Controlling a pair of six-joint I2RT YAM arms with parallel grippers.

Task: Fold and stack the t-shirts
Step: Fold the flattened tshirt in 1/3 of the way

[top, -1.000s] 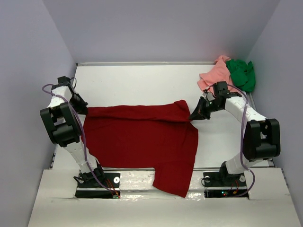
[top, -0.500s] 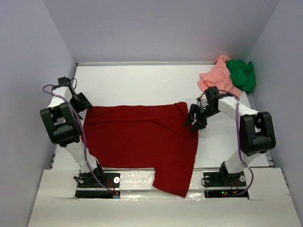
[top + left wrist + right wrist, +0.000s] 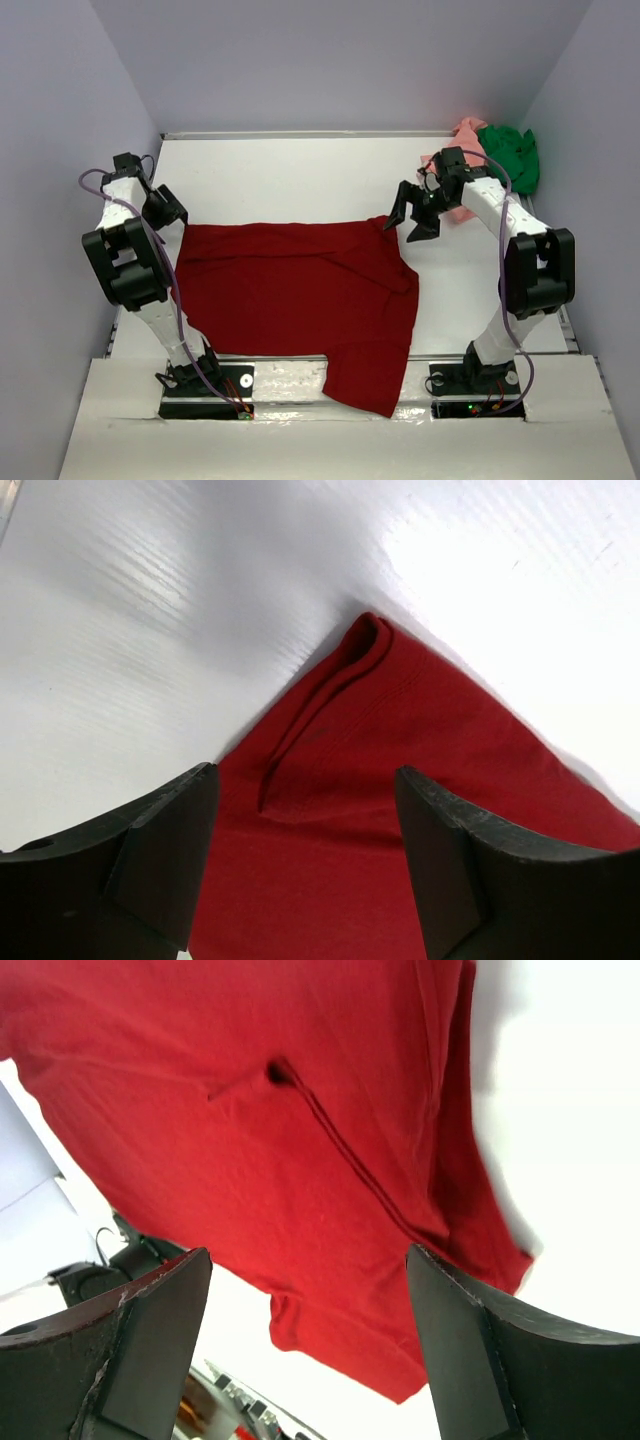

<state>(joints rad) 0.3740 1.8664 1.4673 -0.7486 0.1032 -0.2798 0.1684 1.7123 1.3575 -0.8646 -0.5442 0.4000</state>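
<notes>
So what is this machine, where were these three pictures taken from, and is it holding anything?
These are two robot arms bolted to a white table. The wide picture looks down from above; the other two come from a camera on each wrist, and the black blocks are fingers. A dark red shirt lies spread out between the arms. A pink shirt and a green shirt sit bunched in the far right corner. The left pincer and the right pincer are open near the red shirt's far corners, holding nothing.
</notes>
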